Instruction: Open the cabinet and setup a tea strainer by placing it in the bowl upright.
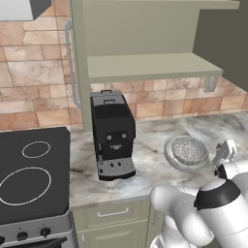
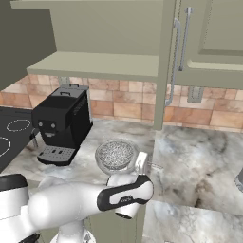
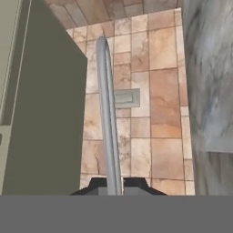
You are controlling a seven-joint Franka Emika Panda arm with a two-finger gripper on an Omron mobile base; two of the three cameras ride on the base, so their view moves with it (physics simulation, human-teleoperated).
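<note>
The sage-green cabinet point(image 1: 145, 68) stands open, its plain shelf point(image 2: 95, 64) bare. Its doors are swung out edge-on, each with a long silver handle point(image 2: 174, 61). On the marble counter sits the mottled bowl point(image 1: 170, 154), and the grey tea strainer point(image 1: 188, 150) is held in my gripper; both also appear in the right base view, bowl point(image 2: 98, 159) and tea strainer point(image 2: 115, 154). My gripper point(image 1: 230, 144) hovers low, just right of the bowl point(image 2: 142, 155), shut on the tea strainer. In the hand view the gripper point(image 3: 114, 184) points at the tiled wall, and the held tea strainer point(image 3: 107, 113) lines up with it.
A black coffee machine point(image 1: 112, 135) stands left of the bowl. Further left is the stove top point(image 1: 31, 174). A wall outlet point(image 2: 195, 94) sits in the tiles under the cabinet. Drawers point(image 1: 112, 213) run below the counter edge. A dark object point(image 2: 239, 180) shows at the far right.
</note>
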